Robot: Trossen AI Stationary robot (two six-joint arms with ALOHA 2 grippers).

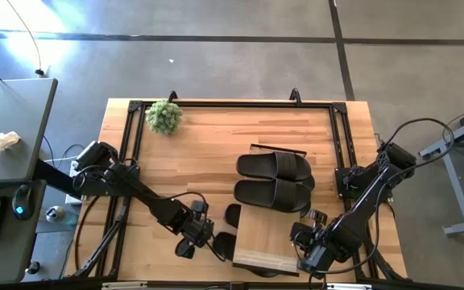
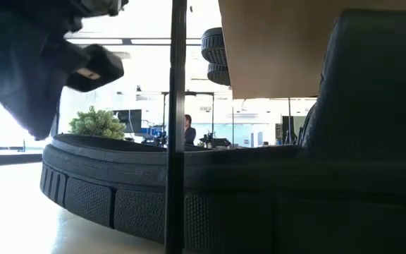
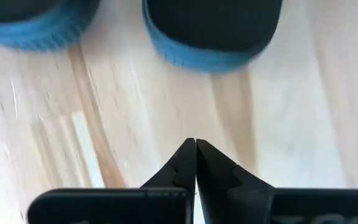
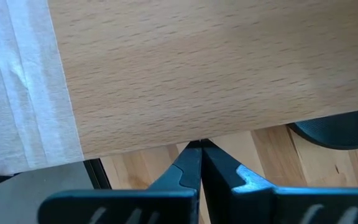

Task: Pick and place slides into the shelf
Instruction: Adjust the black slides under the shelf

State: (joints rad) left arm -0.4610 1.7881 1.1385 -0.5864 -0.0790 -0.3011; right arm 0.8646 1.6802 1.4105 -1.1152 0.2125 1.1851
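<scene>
- Overhead camera: the shelf [image 1: 267,239] sits at the near edge of the table [image 1: 208,141], only the near part of its plank top bare. Two slides [image 1: 274,180] lie side by side on top of the shelf's far part, soles down, straps up. Two more dark sandal ends [image 1: 229,229] stick out from under the shelf's left side. The left gripper [image 1: 190,242] hovers low just left of those ends; the right gripper [image 1: 307,256] sits by the shelf's right edge. A small potted plant [image 1: 164,117] stands at the table's far left corner.
- Table-level camera: a ribbed black sole [image 2: 118,190] fills the foreground under the plank, with a thin dark frame post [image 2: 176,127] in front. A dark arm part shows at upper left. A person [image 2: 188,130] stands far back in the room.
- Left wrist camera: the left gripper's fingers [image 3: 182,165] are pressed together, holding nothing, pointing at bare tabletop just short of two rounded sandal ends.
- Right wrist camera: the right gripper's fingers [image 4: 190,163] are likewise pressed together and empty, their tips at the plank's edge; pale tape strips [image 4: 23,87] run along one end of the plank.
</scene>
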